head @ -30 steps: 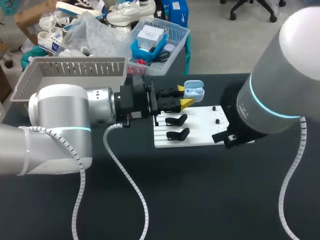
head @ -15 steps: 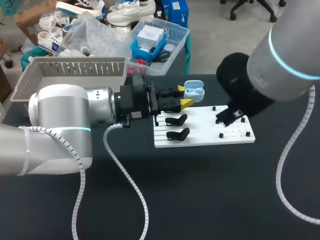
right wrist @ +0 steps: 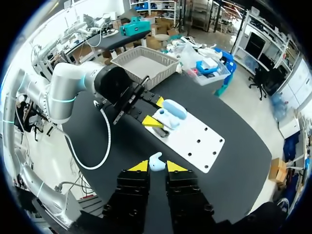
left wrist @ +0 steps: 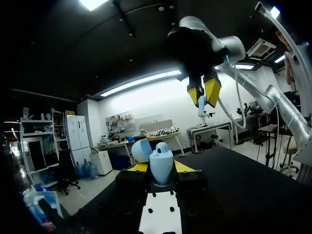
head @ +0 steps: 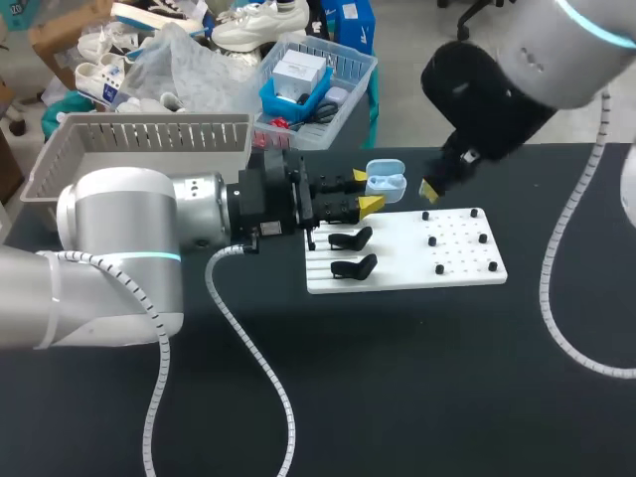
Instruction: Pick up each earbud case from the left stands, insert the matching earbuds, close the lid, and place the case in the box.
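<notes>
My left gripper [head: 366,189] pinching open case [head: 386,180], upper middle of head frame, just past far edge of board [head: 397,273]. Lid up. My right gripper [right wrist: 157,166] pinching pale blue earbud [right wrist: 155,161] at tips, hovering right of case, not touching. Step, I judge: seat earbud in case. Risks: bud misaligned or off-centre, hits cavity rim, jams. Thin tip hold, so bud may twist or drop on table. Downward push may tilt case in left grip. Fingers of both grippers may clash near case.
</notes>
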Motion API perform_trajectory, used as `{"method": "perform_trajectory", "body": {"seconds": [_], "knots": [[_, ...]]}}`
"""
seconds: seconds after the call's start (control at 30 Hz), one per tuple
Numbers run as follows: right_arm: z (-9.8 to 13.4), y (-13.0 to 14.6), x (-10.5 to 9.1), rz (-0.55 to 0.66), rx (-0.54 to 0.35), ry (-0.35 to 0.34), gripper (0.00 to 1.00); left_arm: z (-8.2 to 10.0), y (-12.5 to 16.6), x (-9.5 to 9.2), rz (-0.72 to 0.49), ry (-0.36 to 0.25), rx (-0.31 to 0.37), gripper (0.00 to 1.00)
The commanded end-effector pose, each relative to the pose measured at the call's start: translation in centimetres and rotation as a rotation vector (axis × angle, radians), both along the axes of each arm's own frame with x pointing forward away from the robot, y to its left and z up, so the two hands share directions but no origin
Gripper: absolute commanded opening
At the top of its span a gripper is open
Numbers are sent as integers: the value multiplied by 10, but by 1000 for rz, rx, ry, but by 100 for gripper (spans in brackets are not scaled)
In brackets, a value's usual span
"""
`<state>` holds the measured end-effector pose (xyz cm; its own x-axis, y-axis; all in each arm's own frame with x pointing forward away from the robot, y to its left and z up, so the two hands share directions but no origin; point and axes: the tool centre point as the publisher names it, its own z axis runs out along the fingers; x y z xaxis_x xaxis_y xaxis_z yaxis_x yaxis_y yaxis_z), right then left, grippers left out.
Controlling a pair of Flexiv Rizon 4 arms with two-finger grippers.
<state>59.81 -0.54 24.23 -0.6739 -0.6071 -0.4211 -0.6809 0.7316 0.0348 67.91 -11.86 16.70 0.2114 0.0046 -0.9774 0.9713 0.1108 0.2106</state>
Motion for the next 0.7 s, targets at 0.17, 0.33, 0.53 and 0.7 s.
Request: {"method": "perform_trajectory", "body": {"seconds": [0.17,0.33,0.53,0.7], "knots": [[-2,12,22,16,12,38,0,0,-1,0,3,0,2,0],[-8,18,32,14,16,40,0,0,-1,0,3,0,2,0],[-11,28,39,41,29,55,0,0,-1,0,3,0,2,0],[-12,33,43,55,7,30,0,0,-1,0,3,0,2,0]]}}
